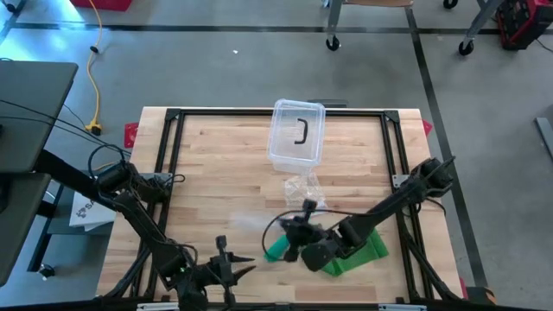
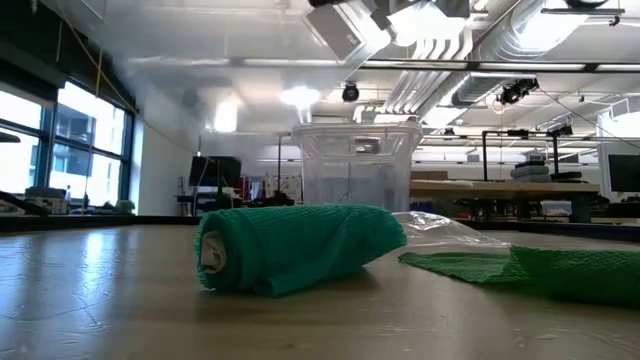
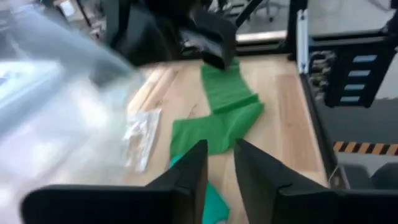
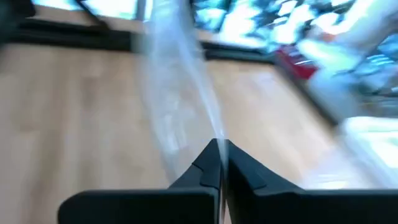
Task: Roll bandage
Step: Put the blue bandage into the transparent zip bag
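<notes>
Green bandage roll is lying just left of the closed right gripper holding clear plastic, nearer it than the slightly parted, empty left gripper

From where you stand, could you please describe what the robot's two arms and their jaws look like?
Both are dark, nearly black, slender jointed arms: the left arm and the right arm. Loose black cables loop along each of them. Each ends in a two-finger gripper of matte black, wedge-shaped fingers that taper toward the tips: left gripper, right gripper. I see no markings on them.
</notes>
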{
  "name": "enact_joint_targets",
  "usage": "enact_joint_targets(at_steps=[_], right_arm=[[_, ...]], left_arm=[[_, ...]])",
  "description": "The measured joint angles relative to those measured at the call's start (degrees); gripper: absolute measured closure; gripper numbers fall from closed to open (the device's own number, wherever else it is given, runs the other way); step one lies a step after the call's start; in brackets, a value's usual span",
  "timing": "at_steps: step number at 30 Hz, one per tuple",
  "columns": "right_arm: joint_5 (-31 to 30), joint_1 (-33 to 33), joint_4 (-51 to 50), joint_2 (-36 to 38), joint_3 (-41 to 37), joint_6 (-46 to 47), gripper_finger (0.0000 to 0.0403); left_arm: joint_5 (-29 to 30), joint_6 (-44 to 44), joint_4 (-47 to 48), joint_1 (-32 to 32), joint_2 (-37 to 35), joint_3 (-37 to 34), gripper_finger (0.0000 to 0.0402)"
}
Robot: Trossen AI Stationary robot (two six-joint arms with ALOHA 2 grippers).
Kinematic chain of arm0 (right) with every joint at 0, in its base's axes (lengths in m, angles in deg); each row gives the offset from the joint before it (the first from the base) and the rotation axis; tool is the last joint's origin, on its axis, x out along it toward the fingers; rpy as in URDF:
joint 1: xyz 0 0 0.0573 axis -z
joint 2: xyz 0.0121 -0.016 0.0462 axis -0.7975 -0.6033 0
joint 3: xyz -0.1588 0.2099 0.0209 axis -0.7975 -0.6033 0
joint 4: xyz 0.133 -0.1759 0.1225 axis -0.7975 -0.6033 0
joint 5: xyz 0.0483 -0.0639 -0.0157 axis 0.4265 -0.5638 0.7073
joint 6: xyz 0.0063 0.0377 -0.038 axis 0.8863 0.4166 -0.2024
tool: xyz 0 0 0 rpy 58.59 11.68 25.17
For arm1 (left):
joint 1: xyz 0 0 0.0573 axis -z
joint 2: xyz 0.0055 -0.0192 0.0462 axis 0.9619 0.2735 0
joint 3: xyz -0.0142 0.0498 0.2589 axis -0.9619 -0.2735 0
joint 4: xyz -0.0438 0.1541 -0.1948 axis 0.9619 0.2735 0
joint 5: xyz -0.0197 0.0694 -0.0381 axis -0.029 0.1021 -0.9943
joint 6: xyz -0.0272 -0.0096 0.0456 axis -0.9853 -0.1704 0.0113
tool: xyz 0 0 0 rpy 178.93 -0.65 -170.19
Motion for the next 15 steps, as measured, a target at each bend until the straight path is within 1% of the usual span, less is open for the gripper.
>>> enact_joint_targets(at_steps=[1,2,3,4,5,6,7,8,9,11,12,13,14,15], right_arm=[[-1.44,0.06,-0.11,0.15,0.0,-0.77,0.0402],[0.29,0.3,-0.07,0.23,0.0,-2.36,0.0402],[5.66,0.63,0.0,0.25,0.0,-4.44,0.0402],[14.11,1.09,-0.03,0.2,0.0,-6.5,0.0402],[24.42,1.61,-0.06,-0.24,0.0,-8.26,0.0402],[32.68,2.05,-0.25,-0.82,0.0,-9.68,0.0403],[36.88,2.19,-0.86,-1.37,0.0,-10.56,0.0403],[33.95,2.17,-1.64,-1.87,-0.02,-9.76,0.0403],[26.43,2.01,-2.25,-2.07,-0.04,-7.13,0.0403],[7.18,1.68,-4.14,-2.07,-0.04,0.88,0.0403],[1.4,1.79,-4.71,-2.07,-0.04,3.69,0.0403],[0.36,2.11,-4.58,-2.13,-0.02,3.74,0.0403],[2.67,2.6,-4.28,-2.26,-0.02,2.15,0.0403],[7.17,3.07,-4.0,-2.39,-0.02,0.45,0.0403]], left_arm=[[0.51,-2.73,2.75,0.31,-0.42,0.0,0.0316],[1.33,-5.98,5.53,0.67,-0.85,0.0,0.0308],[2.06,-9.31,7.71,0.86,-1.12,0.0,0.0303],[3.02,-11.99,9.26,0.96,-1.36,0.0,0.0301],[4.28,-13.76,10.27,1.09,-1.58,-0.01,0.03],[5.94,-14.51,10.39,1.24,-1.73,-0.02,0.03],[7.87,-14.57,9.98,1.46,-1.87,-0.02,0.0302],[10.21,-14.11,9.26,1.67,-1.91,-0.02,0.0304],[12.78,-13.2,8.27,1.89,-1.91,-0.02,0.0307],[18.24,-11.13,6.15,2.26,-1.86,-0.02,0.0313],[20.86,-10.46,5.02,2.32,-1.87,-0.02,0.0315],[22.6,-9.89,4.43,2.36,-1.89,0.02,0.0318],[23.57,-9.78,4.08,2.36,-1.91,0.02,0.0321],[24.18,-9.64,3.88,2.02,-1.95,0.02,0.0323]])
